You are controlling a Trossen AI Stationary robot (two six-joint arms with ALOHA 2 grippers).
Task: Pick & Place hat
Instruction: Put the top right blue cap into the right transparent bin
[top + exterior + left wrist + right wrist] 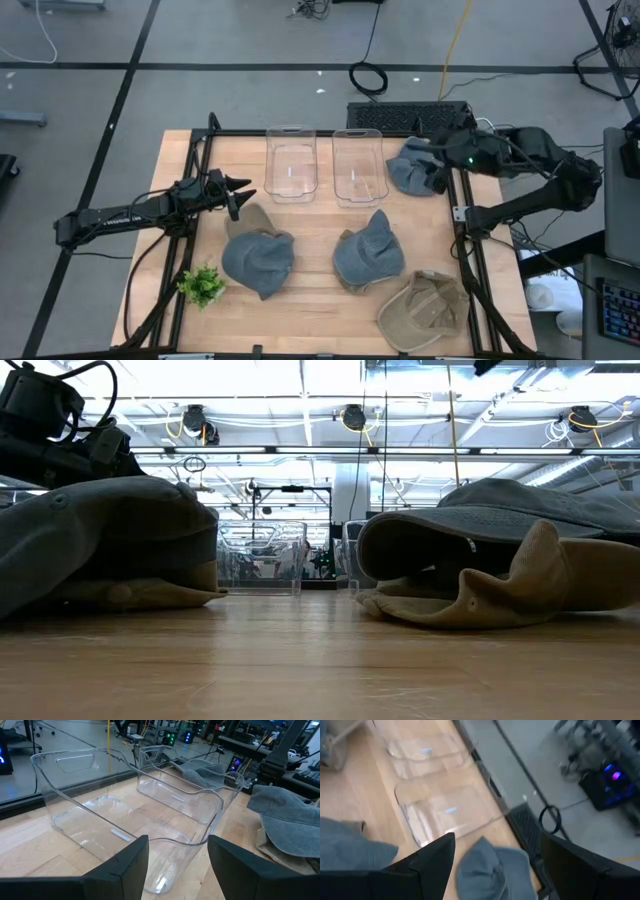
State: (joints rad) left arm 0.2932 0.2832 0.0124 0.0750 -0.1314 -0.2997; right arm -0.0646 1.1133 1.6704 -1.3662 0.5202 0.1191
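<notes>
Three blue hats [258,262], one tan hat [424,308], two clear bins [291,163].

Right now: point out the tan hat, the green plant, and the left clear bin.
tan hat [425,310], high view, on its crown.
green plant [202,286], high view, on its leaves.
left clear bin [291,131], high view, on its far rim.

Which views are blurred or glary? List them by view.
Right wrist view: motion blur smears the clear bins and the blue hat. Low view: bright ceiling lights wash out the background, leaving the near hats dark. Left wrist view: sharp, with faint reflections on the bin. High view: evenly lit.
</notes>
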